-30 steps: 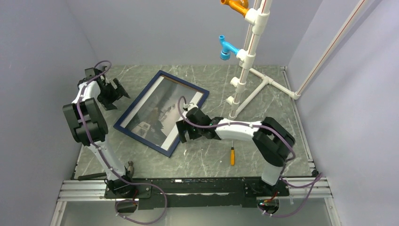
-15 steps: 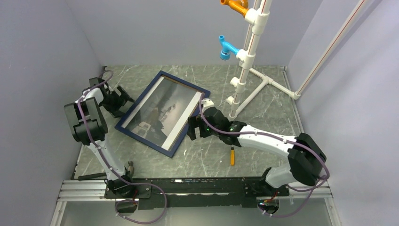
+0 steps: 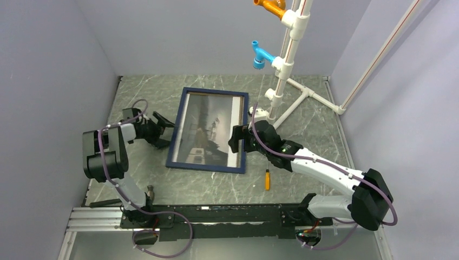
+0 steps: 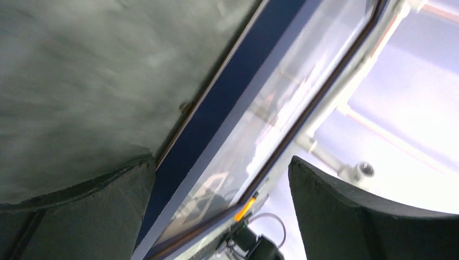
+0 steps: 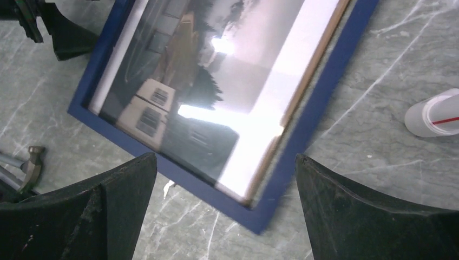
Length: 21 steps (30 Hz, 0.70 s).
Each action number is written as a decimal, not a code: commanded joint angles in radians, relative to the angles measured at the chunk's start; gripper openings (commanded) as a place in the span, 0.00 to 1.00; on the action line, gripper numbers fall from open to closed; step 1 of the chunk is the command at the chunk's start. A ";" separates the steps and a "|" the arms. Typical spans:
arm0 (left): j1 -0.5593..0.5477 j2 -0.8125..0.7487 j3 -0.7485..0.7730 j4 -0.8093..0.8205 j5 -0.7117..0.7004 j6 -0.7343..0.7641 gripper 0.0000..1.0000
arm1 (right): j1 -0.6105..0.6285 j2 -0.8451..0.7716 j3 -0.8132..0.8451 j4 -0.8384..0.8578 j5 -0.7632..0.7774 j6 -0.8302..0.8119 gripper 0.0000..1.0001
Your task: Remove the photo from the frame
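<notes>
The frame [image 3: 206, 167], thin and navy blue, lies flat on the marble table with the photo [image 3: 208, 127] in it, a dark greyish print with white strips along its long sides. My left gripper [image 3: 163, 128] is open at the frame's left long edge; in the left wrist view the frame [image 4: 216, 108] and photo [image 4: 273, 103] run between its fingers [image 4: 76, 216]. My right gripper [image 3: 237, 140] is open at the frame's right long edge, about midway along it. The photo [image 5: 216, 81] fills part of the right wrist view, with glare on it.
A white PVC pipe stand [image 3: 281, 81] with blue and orange fittings rises behind the frame's right side; a pipe end [image 5: 433, 114] lies close to the frame. An orange-handled screwdriver [image 3: 267, 179] lies near the right arm. A small hammer [image 3: 149, 190] lies at the near left.
The frame has turned from a diagonal lie to long sides running near to far. My right arm has reached out along its right edge. My left gripper has come nearer, to its left edge.
</notes>
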 commanded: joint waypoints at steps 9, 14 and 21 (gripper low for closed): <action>-0.171 -0.020 -0.108 0.034 -0.098 -0.083 0.99 | -0.016 0.032 -0.005 -0.082 0.025 -0.045 1.00; -0.194 -0.118 -0.022 -0.149 -0.282 0.075 1.00 | -0.017 0.051 0.003 -0.107 0.037 -0.039 1.00; -0.374 -0.239 0.006 -0.285 -0.556 0.185 0.96 | -0.111 0.064 -0.040 -0.151 0.082 0.045 0.95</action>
